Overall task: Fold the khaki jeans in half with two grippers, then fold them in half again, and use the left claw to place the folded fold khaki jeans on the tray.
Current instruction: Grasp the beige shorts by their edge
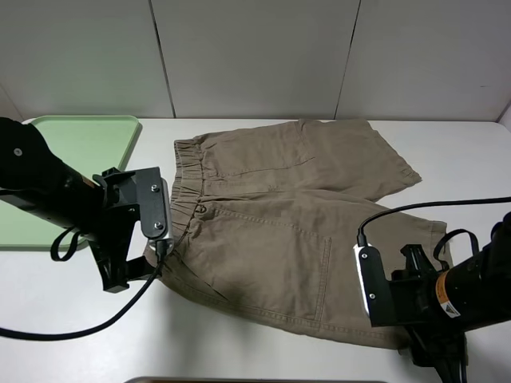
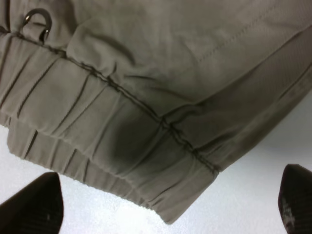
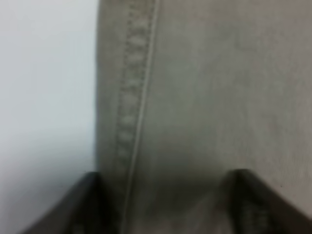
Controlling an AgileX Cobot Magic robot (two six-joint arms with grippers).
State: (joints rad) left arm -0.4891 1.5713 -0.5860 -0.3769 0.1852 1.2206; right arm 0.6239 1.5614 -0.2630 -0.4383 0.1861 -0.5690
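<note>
**1. Left gripper**. Farther from the lens than the right one. Its fingertips stood wide apart and held nothing. The near corner of the gathered waistband lay between them, a little way off and not pinched.

**2. Tray**. Pale green, at the far left of the table. It was near the waistband but did not touch it, and nothing of the garment lay on it.

**3. Shorts**. Khaki, one pair, spread flat and unfolded mid-table. The waistband pointed toward the tray and the legs toward the right.

**4. Right gripper**. Low over the stitched hem of the nearer leg. The tips were apart with cloth between them. The view was blurred, so I could not tell whether they had bitten on the hem.

**5. Step in hand, as I judged it.** I was taking hold of the near edge at both ends for the first fold, and no fold had been made.

**6. To do it well, in my judgement:**
- Drop the left jaws squarely over the waistband corner and take both layers.
- Seat the right jaws past the hem stitching, not on its lip.
- Close both before lifting.
- Raise the two ends level and together, then carry them to the far edge so the crease runs straight.

**7. Risk noted.** A shallow bite on the thick elastic might slip.
</note>
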